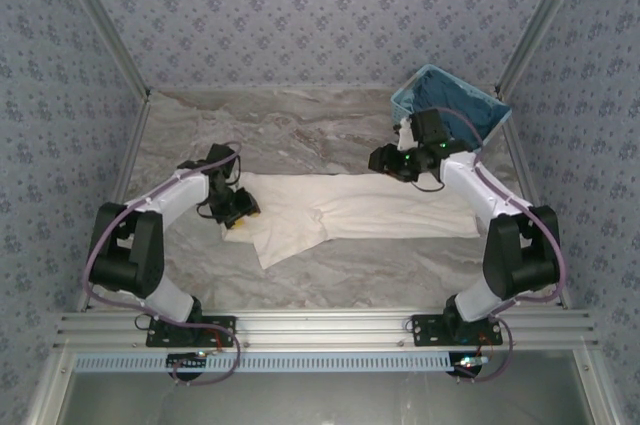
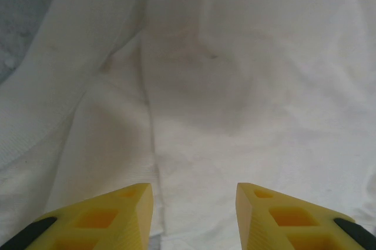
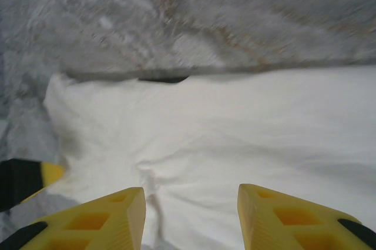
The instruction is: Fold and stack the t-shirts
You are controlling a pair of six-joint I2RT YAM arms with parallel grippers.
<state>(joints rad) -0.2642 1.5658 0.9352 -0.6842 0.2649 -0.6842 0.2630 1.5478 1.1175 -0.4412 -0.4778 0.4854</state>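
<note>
Currently, 1 t-shirt (image 1: pixel 380 210) lies folded in half lengthwise, on the near side and left of the basket (image 1: pixel 470 87). The left gripper (image 2: pixel 194 191) and right gripper (image 3: pixel 191 194) are poised over it, jaws apart. Expect light, limp, easily wrinkled cloth; pinch edges or corners.

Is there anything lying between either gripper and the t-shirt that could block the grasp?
Nothing visible does. The left gripper is open directly over the t-shirt, and the right gripper is open over its far edge. The blue basket sits farther back, off the shirt.
</note>
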